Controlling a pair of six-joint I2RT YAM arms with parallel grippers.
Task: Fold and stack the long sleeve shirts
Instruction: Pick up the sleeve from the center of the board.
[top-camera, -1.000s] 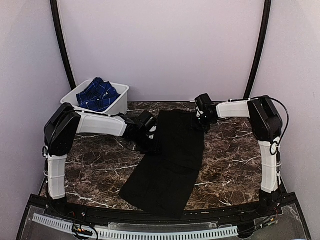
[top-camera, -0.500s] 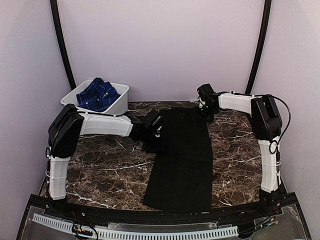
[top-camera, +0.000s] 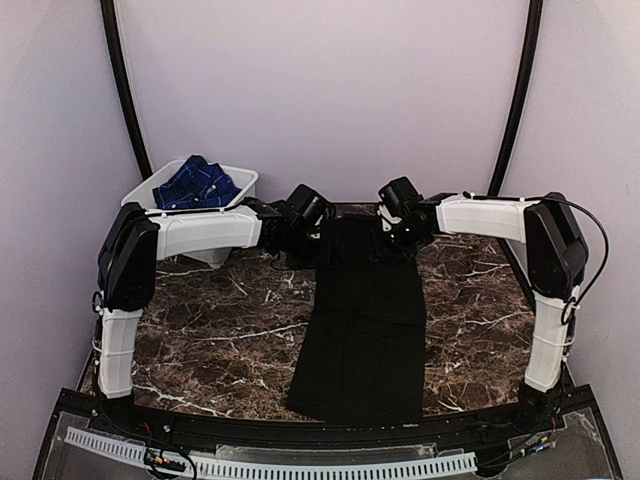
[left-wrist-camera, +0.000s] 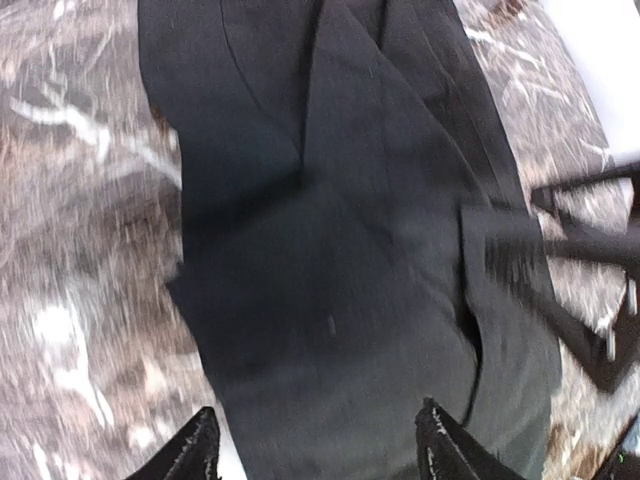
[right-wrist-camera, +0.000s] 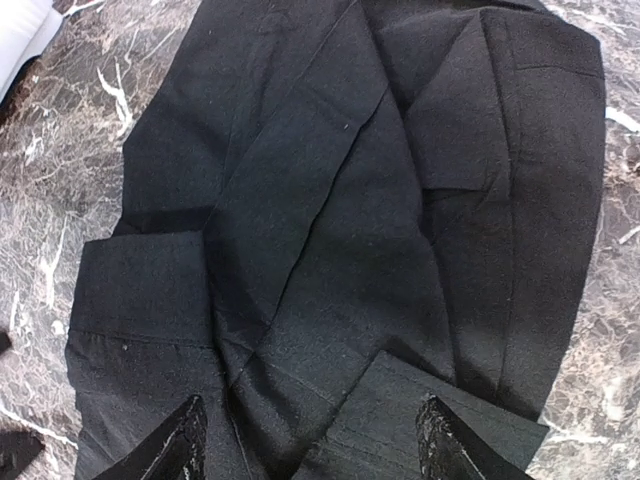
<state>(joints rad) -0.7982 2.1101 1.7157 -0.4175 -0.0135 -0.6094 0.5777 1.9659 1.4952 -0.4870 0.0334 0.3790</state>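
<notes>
Swung straight from diagonal, black shirt (top-camera: 365, 320) lies lengthwise, near-to-far.

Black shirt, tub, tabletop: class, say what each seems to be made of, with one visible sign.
Black shirt: thin woven cloth, matte; it creases and folds flat. Tub: probably plastic, smooth white, with thin rigid walls. Tabletop: looks like dark marble with white veins, though it could be a printed surface.
</notes>
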